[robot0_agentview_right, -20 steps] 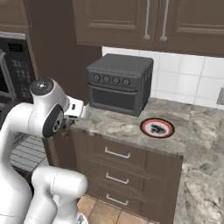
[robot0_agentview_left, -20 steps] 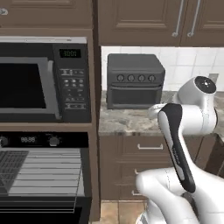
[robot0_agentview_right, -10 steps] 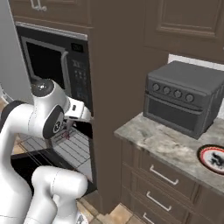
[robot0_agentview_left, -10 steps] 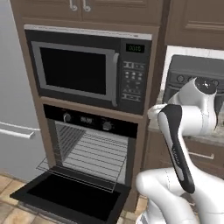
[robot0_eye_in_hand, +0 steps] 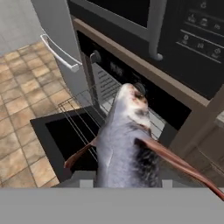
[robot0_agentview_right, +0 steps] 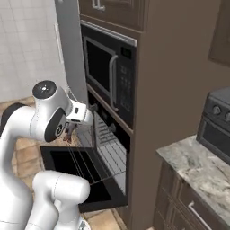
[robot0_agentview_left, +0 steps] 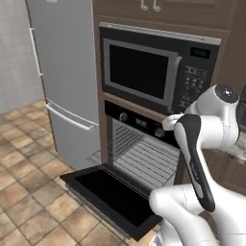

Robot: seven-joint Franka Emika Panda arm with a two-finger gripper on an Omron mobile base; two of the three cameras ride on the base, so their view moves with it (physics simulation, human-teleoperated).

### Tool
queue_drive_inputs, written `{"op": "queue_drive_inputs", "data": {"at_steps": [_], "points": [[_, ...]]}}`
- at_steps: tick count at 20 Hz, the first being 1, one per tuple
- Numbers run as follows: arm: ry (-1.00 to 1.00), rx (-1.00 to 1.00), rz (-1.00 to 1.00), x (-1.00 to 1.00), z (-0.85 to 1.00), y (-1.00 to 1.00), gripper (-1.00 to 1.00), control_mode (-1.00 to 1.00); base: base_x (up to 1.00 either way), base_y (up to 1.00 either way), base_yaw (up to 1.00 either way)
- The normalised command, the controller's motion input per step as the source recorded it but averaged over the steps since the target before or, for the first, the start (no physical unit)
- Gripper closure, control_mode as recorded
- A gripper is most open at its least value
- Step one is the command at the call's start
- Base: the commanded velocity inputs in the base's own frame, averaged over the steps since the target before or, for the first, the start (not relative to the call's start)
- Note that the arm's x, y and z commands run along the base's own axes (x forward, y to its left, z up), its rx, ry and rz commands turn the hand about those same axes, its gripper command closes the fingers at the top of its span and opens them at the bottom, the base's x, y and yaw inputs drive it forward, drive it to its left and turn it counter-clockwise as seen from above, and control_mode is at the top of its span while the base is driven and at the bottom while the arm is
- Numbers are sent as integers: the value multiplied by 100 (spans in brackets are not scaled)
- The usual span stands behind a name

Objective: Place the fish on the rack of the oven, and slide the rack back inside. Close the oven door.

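Note:
In the hand view the grey fish (robot0_eye_in_hand: 124,142) with reddish-brown fins hangs close in front of the camera, held in my gripper (robot0_agentview_right: 70,130), which is shut on it; the fish hides the finger tips. Below and beyond it the oven (robot0_agentview_left: 144,127) stands open. Its black glass door (robot0_agentview_left: 108,194) lies dropped down flat. The wire rack (robot0_agentview_left: 144,161) is pulled partly out over the door, also seen as thin bars of the rack (robot0_eye_in_hand: 81,116) just left of the fish. The fish is above the rack and not touching it.
A black microwave (robot0_agentview_left: 144,72) sits right above the oven. A tall grey fridge (robot0_agentview_left: 62,72) stands to the left. To the right are a stone counter (robot0_agentview_right: 197,170) and a dark toaster oven (robot0_agentview_right: 218,123). Tiled floor (robot0_agentview_left: 29,192) lies before the door.
The whole picture has shifted: the base has driven left, from the counter with the toaster oven to the open oven and fridge. The fish stays in my gripper.

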Motion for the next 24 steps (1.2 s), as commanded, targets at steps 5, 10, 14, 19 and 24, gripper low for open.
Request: {"op": "queue_drive_inputs", "data": {"at_steps": [5,10,14,19,24], "points": [[0,0,0,0,0,0,100,100,0,-19,50],[0,0,0,0,0,0,100,100,0,-50,39],[0,0,0,0,0,0,100,100,0,-57,30],[0,0,5,0,-1,-4,100,-100,0,-23,13],[0,0,1,3,0,0,100,-100,0,0,0]]}}
